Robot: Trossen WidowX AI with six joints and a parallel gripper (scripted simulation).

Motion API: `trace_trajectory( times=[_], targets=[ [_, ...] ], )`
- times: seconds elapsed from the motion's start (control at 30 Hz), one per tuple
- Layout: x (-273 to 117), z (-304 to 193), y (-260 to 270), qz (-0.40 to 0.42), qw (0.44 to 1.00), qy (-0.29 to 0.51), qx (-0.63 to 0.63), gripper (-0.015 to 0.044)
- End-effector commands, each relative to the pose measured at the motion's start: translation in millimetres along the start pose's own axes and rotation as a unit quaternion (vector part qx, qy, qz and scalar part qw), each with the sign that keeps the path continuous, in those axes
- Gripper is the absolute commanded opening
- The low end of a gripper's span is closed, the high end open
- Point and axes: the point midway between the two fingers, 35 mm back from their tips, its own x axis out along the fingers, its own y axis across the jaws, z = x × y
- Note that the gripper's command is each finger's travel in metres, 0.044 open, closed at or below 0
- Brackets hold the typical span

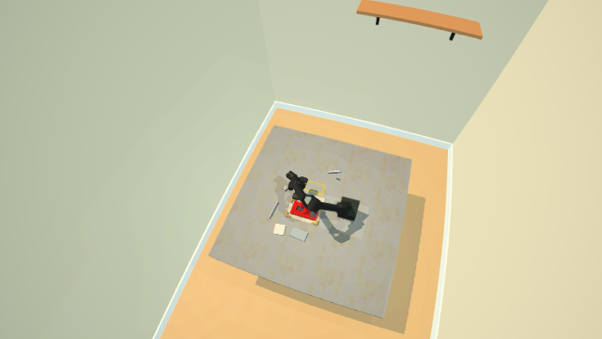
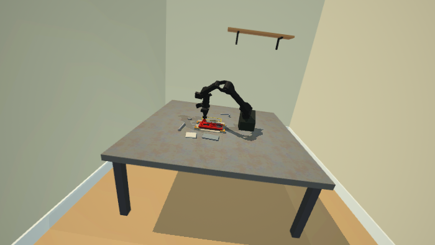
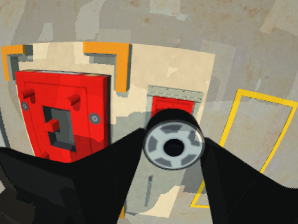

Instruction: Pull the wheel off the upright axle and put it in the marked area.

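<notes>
Tool (image 3: 173, 163): partly closed, clamped on the wheel (image 3: 173, 147); one dark finger (image 3: 107, 176) presses each side of the rim, seen from wrist cam.
Wheel: grey disc w/ dark hub hole, face toward wrist cam; sits just in front of a small red block (image 3: 172, 106) on the cream base plate (image 3: 200, 76). Axle itself hidden behind wheel; can't tell if wheel is off it yet.
Marked area (image 3: 256, 137): yellow outline on the bench (image 2: 248, 155), just right of wheel in wrist view; wheel not inside it. In top view the outline (image 1: 315, 187) lies just beside the arm's wrist.
Red fixture (image 3: 63, 112): big red panel w/ dark cutout, left of wheel, same base plate; orange corner marks (image 3: 109, 56) above it.
Arm (image 2: 224, 90): arched up from black base (image 2: 247, 120), wrist pointing straight down over the red fixture's far end.
Other bits rel. to red fixture: grey bar (image 2: 181, 126) to its left, pale square (image 2: 191, 135) and grey slab (image 2: 210, 137) in front, small grey piece (image 2: 224, 114) behind.
Wall: wood shelf (image 2: 261, 33) above the bench.
</notes>
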Motion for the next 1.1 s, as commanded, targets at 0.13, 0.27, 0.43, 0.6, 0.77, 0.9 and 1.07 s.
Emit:
trace_trajectory(
  times=[0.13, 0.27, 0.43, 0.6, 0.77, 0.9, 1.07],
  targets=[
    [-5.5, 1.8, -0.4, -0.002, 1.0, -0.003, -0.002, 0.0],
    [-6.8, 1.8, -0.4, -0.002, 1.0, -0.003, -0.002, 0.0],
    [-8.5, 1.8, -0.4, -0.002, 1.0, -0.004, -0.002, 0.0],
    [-10.1, 1.8, -0.5, -0.002, 1.0, -0.004, -0.002, 0.0],
    [-11.7, 1.7, -0.5, -0.002, 1.0, -0.004, -0.002, 0.0],
    [-13.1, 1.7, -0.5, -0.002, 1.0, -0.004, -0.002, 0.0],
    [-14.7, 1.6, -0.5, -0.002, 1.0, -0.004, -0.001, 0.0]
  ],
)
